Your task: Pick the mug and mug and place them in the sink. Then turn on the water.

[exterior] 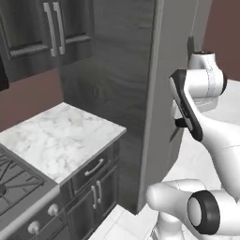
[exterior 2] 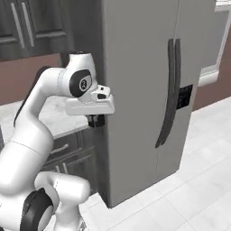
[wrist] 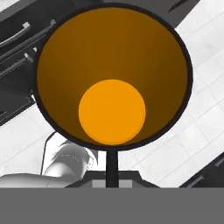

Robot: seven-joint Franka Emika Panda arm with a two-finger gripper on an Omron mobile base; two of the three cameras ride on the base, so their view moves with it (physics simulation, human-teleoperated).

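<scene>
We face a tall grey fridge (exterior 2: 149, 90), with a marble counter (exterior: 61, 136) and stove (exterior: 16, 180) to its left. Our gripper (exterior 2: 96, 121) hangs beside the fridge, jaws clamped on the black mug (wrist: 112, 78), orange inside towards the hand camera.

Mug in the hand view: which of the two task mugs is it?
The black mug with the orange inside, held in the shut claw. Its black rim and orange, not white, interior set it apart.
</scene>
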